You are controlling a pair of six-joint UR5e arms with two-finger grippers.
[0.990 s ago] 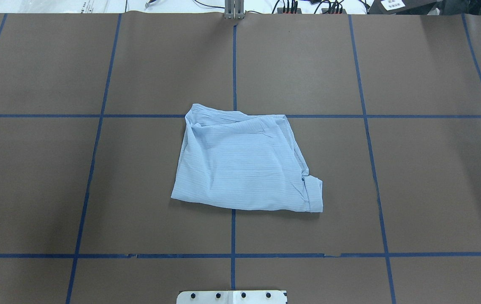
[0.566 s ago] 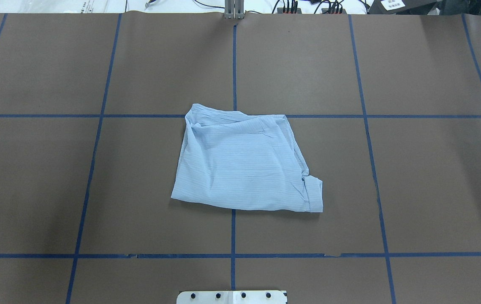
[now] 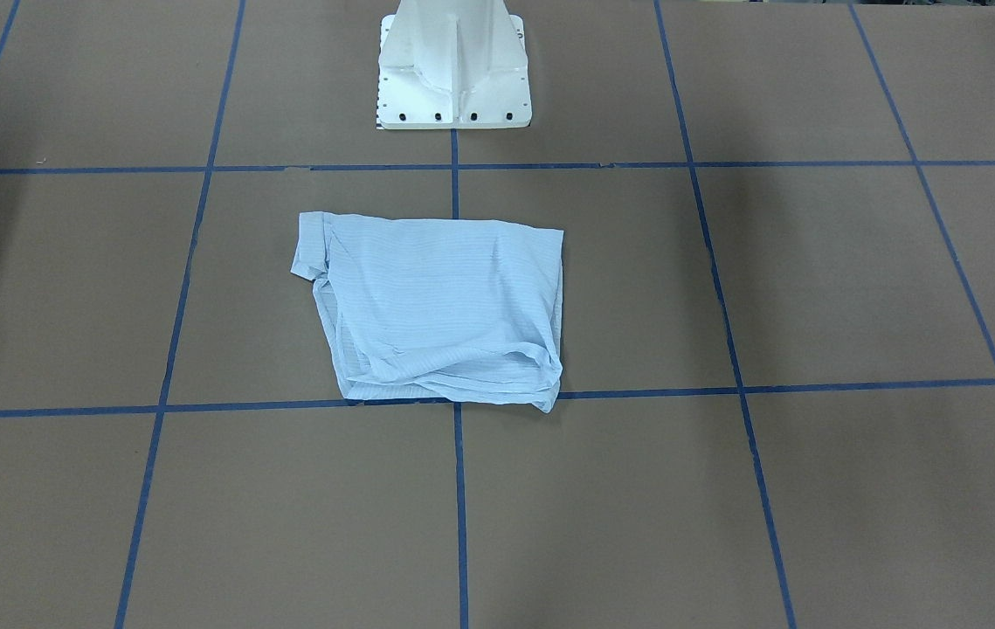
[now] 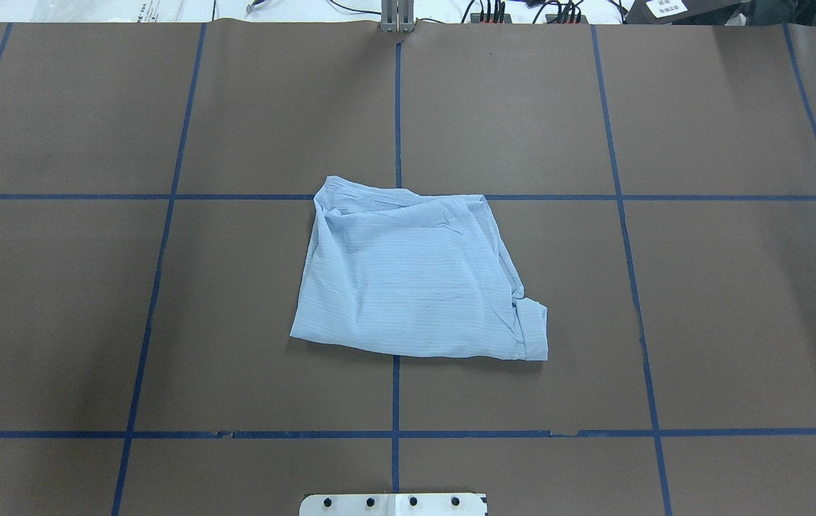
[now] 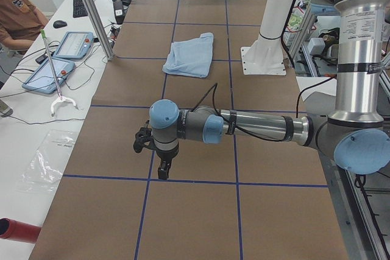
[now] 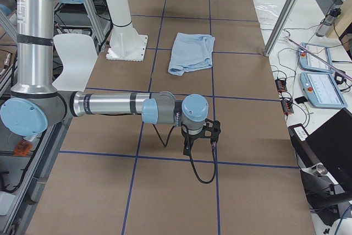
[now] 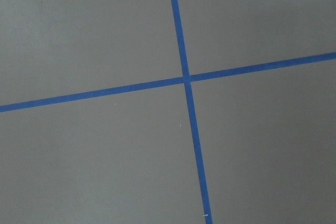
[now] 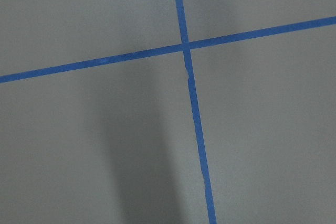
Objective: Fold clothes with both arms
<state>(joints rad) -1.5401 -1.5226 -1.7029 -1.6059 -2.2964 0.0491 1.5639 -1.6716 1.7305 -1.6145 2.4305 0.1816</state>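
The light-blue striped shirt [image 4: 415,279] lies folded into a rough rectangle at the table's middle, with a cuff sticking out at its near right corner. It also shows in the front-facing view [image 3: 440,306] and both side views [image 5: 190,55] [image 6: 191,52]. My left gripper [image 5: 163,172] hangs over bare table far out at the left end, and I cannot tell whether it is open or shut. My right gripper [image 6: 187,149] hangs over bare table at the right end, and I cannot tell its state either. Both are far from the shirt. The wrist views show only brown table and blue tape.
The white pedestal base [image 3: 453,70] stands at the table's near edge behind the shirt. Blue tape lines [image 4: 396,107] divide the brown table into a grid. A side bench holds tablets [image 5: 72,44], a person [image 5: 15,16] sits by it, and metal posts [image 5: 91,10] stand at the table's far edge.
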